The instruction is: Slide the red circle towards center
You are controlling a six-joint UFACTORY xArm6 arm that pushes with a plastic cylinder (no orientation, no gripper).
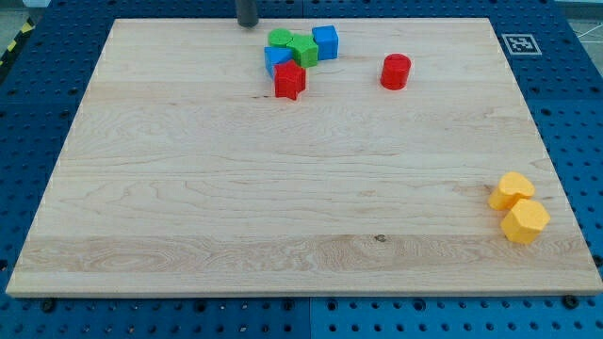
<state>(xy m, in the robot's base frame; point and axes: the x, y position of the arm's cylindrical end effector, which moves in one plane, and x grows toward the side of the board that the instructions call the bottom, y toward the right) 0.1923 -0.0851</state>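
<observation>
Wooden board (283, 207): pale, fills most of the view, on a blue perforated base (38, 94).

Cluster at 12 o'clock: blue cube (325, 41), second blue block (276, 59), green block (302, 50), green round block (280, 38), red block (289, 80), all touching or nearly so.

Two yellow blocks (519, 209): 4 o'clock, side by side.

Red circle (396, 72): 1 o'clock, apart from the cluster, toward the view's right.

My tip (248, 24): 12 o'clock, upper edge, just left of the cluster; a plain rod, no jaws.

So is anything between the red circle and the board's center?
Nothing visible. The red circle sits near the view's top, with bare board between it and the center. The block cluster lies to its left, beside my tip, off that path.
</observation>
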